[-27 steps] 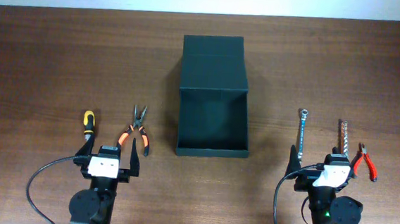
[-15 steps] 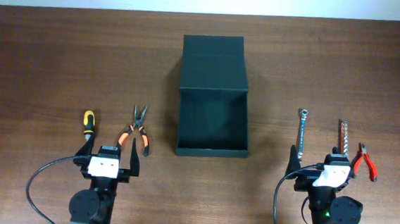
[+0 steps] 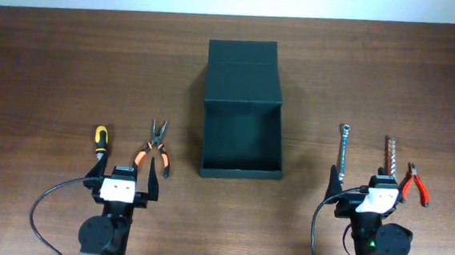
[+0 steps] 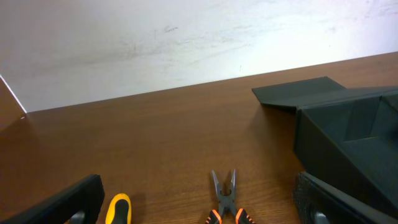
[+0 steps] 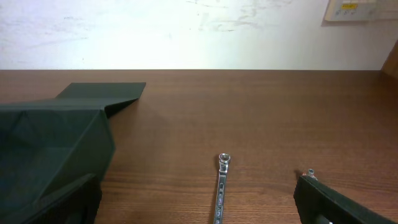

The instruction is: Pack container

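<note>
As the container (image 3: 241, 136) sits mid-table with its flap lid (image 3: 242, 72) folded back flat on the far side, its interior shows bare: nothing packed yet. Five tools lie on the table (image 3: 55, 67) outside it. Left of the box: a yellow-and-black screwdriver (image 3: 100, 139) and orange-handled pliers (image 3: 154, 148), side by side. Right of the box: a wrench (image 3: 342, 148), a drill bit (image 3: 390, 157) and red-handled cutters (image 3: 415, 185), roughly parallel. The left gripper (image 3: 125, 167) hangs at the near edge just behind the screwdriver and pliers, jaws spread wide, holding nothing. The right gripper (image 3: 368, 188) sits likewise behind the wrench and drill bit, jaws apart and empty. Judgement: task at its very start. All five picks, the placements into the box, and probably closing the lid remain. The nearest candidates look to be the pliers for the left arm and the wrench for the right.
</note>
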`<control>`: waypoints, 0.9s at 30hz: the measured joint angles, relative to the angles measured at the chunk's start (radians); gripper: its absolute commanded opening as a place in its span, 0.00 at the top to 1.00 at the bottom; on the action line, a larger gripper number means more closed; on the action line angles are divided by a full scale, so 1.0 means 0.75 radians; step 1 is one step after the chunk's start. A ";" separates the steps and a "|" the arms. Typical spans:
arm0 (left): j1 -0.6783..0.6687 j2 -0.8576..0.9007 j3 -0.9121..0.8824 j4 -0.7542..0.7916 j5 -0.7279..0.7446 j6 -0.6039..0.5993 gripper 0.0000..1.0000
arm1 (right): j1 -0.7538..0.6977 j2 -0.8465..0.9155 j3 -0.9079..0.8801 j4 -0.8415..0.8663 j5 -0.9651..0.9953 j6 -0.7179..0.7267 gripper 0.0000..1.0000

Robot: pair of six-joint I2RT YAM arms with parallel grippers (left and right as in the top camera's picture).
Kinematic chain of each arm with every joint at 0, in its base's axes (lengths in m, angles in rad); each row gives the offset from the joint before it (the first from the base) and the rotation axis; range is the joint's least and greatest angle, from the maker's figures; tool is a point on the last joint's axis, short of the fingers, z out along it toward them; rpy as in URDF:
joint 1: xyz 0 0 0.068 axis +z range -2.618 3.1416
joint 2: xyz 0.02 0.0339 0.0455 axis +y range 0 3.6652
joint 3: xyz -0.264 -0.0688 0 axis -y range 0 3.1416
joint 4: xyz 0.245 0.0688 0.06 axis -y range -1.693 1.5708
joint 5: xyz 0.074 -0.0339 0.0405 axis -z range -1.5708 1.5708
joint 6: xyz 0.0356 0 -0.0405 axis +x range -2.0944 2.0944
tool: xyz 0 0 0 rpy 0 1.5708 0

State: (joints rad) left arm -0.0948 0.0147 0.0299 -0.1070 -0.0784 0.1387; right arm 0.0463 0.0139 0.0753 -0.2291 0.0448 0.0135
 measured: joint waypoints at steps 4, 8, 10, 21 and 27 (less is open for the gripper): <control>0.000 0.000 0.000 0.000 -0.001 0.000 0.01 | 0.000 0.000 0.000 0.000 0.000 0.001 0.01; 0.000 0.000 0.000 0.000 -0.001 0.000 0.01 | 0.000 0.000 0.000 -0.001 0.001 0.001 0.01; 0.000 0.000 0.000 0.000 -0.001 0.000 0.01 | 0.000 0.000 0.000 0.000 0.001 0.000 0.01; 0.000 0.020 0.050 -0.050 -0.001 -0.117 0.01 | 0.000 0.007 0.017 0.006 -0.057 0.135 0.01; 0.000 0.399 0.483 -0.309 -0.001 -0.192 0.01 | 0.000 0.326 0.355 -0.140 -0.097 0.182 0.01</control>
State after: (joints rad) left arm -0.0948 0.3141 0.3920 -0.3386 -0.0792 -0.0051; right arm 0.0463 0.2584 0.3416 -0.3344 -0.0280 0.1497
